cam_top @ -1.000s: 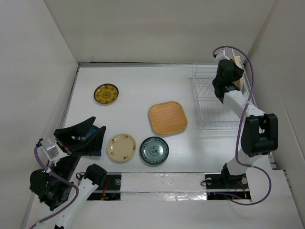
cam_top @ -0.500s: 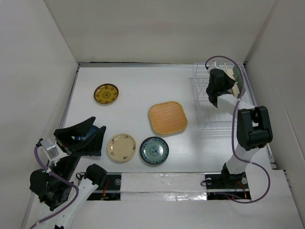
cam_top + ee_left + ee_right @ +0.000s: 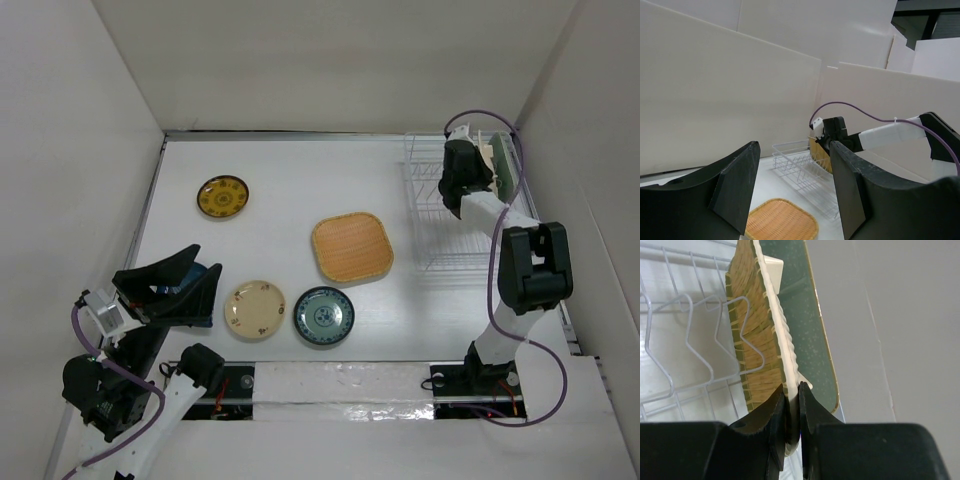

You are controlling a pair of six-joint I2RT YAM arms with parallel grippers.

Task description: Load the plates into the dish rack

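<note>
My right gripper [image 3: 792,396] is shut on the white wavy rim of a tan woven plate [image 3: 752,340]. The plate stands on edge at the far end of the white wire dish rack [image 3: 440,225], just in front of the pale green rectangular plate [image 3: 800,300]. That gripper [image 3: 482,162] is over the rack's far right. On the table lie the yellow patterned plate [image 3: 223,197], a second tan square plate [image 3: 352,247], the cream plate [image 3: 254,309] and the teal-blue plate [image 3: 323,316]. My left gripper [image 3: 170,285] is open and empty, raised at the near left.
White walls close in the table on the left, back and right; the right wall is close behind the rack. The left wrist view shows the rack [image 3: 805,172] and the tan plate on the table [image 3: 780,220] between its fingers.
The right gripper swung left over the rack with the tan plate, then back right, setting it upright beside the green plate. The left arm has not moved.
</note>
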